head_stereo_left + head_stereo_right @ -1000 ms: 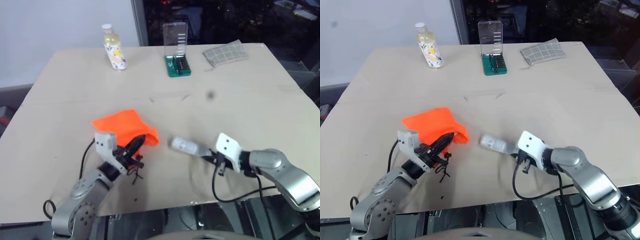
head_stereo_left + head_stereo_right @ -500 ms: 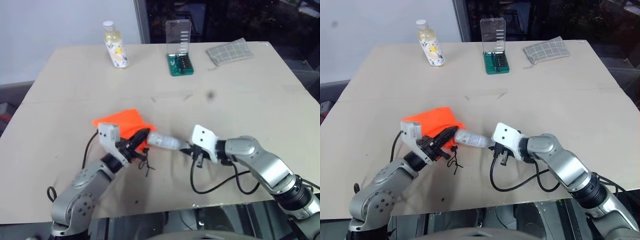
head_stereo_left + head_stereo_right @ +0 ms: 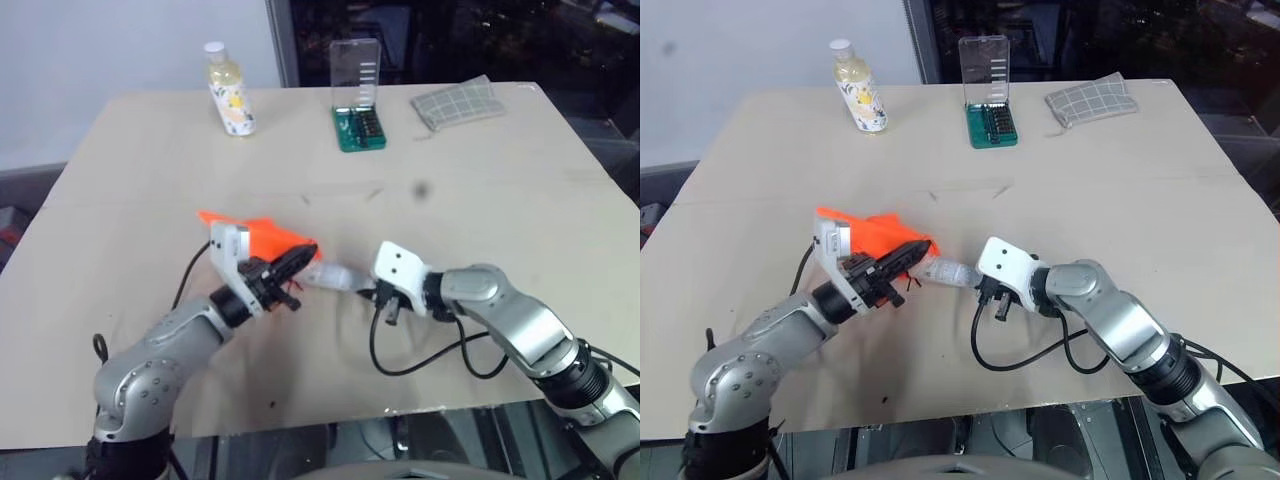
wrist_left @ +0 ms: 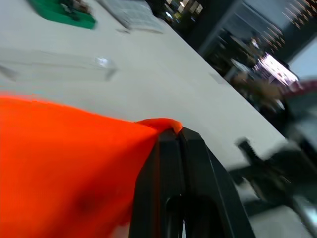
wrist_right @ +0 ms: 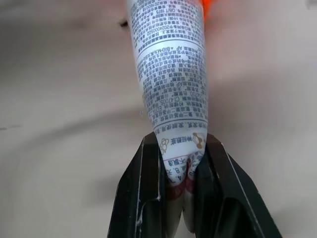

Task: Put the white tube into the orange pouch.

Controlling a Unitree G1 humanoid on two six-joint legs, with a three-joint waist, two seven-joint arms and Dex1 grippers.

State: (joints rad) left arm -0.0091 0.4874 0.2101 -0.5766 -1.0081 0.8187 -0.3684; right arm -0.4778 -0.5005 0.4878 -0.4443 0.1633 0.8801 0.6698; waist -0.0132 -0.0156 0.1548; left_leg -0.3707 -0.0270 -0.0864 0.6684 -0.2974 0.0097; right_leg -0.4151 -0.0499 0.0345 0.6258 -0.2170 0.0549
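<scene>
Left gripper point(image 3: 912, 253): fingers clenched on an edge of the orange pouch point(image 3: 872, 233), which was raised off the pale worktop point(image 3: 1060, 190) near its front edge. Right gripper point(image 3: 973, 278): fingers pinched around the crimped end of the white tube point(image 3: 945, 270), held just above the worktop, its free end pointing at the pouch and close beside the left fingers. Far side of the worktop: yellowish bottle point(image 3: 857, 85), green bit case point(image 3: 988, 118) with raised clear lid, grey checked cloth point(image 3: 1090, 100), well apart from both grippers.
</scene>
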